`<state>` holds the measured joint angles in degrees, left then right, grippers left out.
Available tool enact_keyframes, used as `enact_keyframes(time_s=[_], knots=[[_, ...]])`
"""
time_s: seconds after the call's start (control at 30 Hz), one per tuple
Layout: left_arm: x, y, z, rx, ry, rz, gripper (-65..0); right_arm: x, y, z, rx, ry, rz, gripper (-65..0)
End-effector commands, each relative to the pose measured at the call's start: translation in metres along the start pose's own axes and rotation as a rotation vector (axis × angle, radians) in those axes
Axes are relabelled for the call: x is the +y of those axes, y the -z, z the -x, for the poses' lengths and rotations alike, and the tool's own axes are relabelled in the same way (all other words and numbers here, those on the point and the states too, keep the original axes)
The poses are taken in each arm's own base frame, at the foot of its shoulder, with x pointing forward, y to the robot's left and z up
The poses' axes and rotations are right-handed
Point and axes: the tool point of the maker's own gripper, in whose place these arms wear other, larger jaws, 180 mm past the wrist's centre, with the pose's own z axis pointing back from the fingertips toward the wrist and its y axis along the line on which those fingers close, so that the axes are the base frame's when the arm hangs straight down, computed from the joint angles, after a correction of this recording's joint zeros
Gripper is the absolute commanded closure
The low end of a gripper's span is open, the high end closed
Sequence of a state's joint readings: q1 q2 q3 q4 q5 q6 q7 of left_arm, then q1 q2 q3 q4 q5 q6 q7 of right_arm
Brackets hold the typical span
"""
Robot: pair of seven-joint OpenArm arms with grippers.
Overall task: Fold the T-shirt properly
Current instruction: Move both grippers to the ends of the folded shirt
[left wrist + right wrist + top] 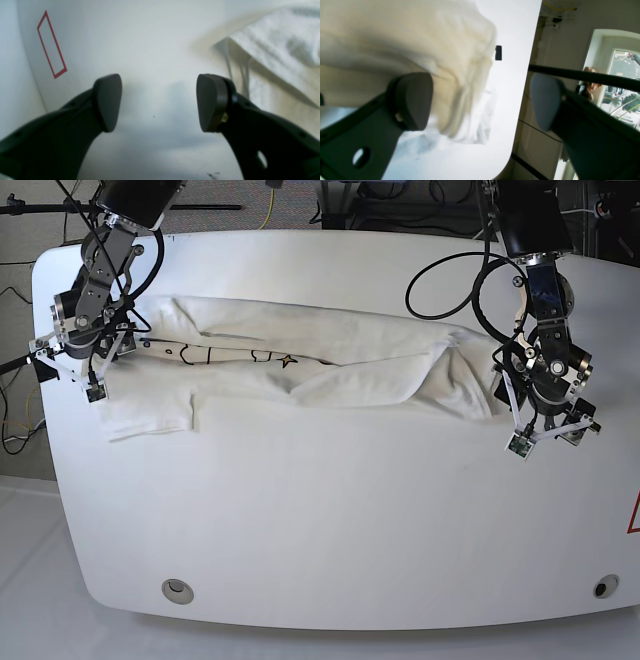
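The white T-shirt (pixel 300 370) lies in a long rumpled band across the far half of the white table (pixel 330 520). A strip of print with a star shows along its middle, and one sleeve sticks out at the front left. My right gripper (pixel 68 372) is open at the shirt's left end. In the right wrist view the cloth (pixel 407 45) lies behind the gap between the jaws of my right gripper (pixel 480 100), not pinched. My left gripper (pixel 548 430) is open just beyond the shirt's right end. In the left wrist view my left gripper (pixel 158 103) is over bare table, with the cloth (pixel 275 45) at the upper right.
A red tape outline (pixel 51 45) marks the table near my left gripper, at the table's right edge (pixel 633 515). The table's left edge (pixel 520 120) runs close by my right gripper. Two round holes (pixel 178 588) sit near the front corners. Cables hang behind the table.
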<state>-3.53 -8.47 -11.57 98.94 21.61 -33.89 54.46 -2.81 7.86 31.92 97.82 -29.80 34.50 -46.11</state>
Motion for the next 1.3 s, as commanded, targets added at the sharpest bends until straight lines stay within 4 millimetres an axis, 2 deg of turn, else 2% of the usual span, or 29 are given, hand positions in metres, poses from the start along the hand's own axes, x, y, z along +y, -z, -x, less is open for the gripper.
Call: enact_keyframes(time_s=[0.0, 0.2, 0.33, 0.57, 0.77, 0.93, 1.27], knots=[[0.013, -0.005, -0.011, -0.034, -0.006, -0.036, -43.6, -0.010, -0.004, -0.012, -0.038, 0.008, 0.031, -59.0], [0.012, -0.003, -0.009, -0.027, -0.005, -0.033, -43.6, -0.016, -0.007, -0.026, -0.068, 0.026, 0.044, -59.0], [0.006, 0.005, -0.002, 0.000, -0.006, -0.008, -43.6, -0.022, -0.012, -0.034, -0.091, 0.031, 0.061, -59.0], [-0.015, 0.023, 0.012, 0.029, -0.011, 0.064, -43.3, -0.033, -0.020, -0.055, -0.141, 0.040, 0.085, -59.1], [-0.040, 0.037, 0.012, -0.004, -0.046, 0.131, -43.3, -0.037, -0.019, -0.067, -0.160, 0.054, 0.078, -59.1], [-0.045, 0.045, 0.026, 0.015, -0.093, 0.154, -43.3, -0.037, -0.012, -0.078, -0.172, 0.073, 0.062, -59.0], [-0.040, 0.048, 0.032, 0.020, -0.116, 0.148, -43.3, -0.037, 0.004, -0.099, -0.179, 0.111, 0.019, -59.0]])
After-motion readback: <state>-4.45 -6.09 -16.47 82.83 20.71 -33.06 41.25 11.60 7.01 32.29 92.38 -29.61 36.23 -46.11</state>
